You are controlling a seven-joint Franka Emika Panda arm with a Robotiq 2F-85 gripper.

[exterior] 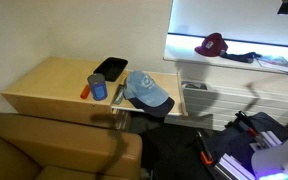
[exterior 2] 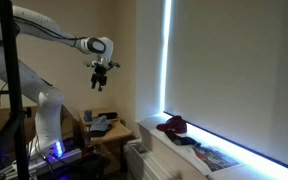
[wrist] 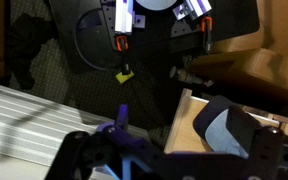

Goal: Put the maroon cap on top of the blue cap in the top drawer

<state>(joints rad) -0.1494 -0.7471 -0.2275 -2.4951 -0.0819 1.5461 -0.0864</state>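
Gripper (exterior 2: 101, 80) hangs open and empty, high above the blue cap; pinching the maroon cap's soft crown risks slipping.

Home living room – brown sofa (exterior: 54, 150), low wooden cabinet (exterior: 44, 85), drawn window blind (exterior 2: 234, 70)

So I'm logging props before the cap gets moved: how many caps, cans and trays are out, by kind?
Caps: 2 (maroon cap, blue cap)
Cans: 1 (blue can)
Trays: 1 (black tray)
Total: 4
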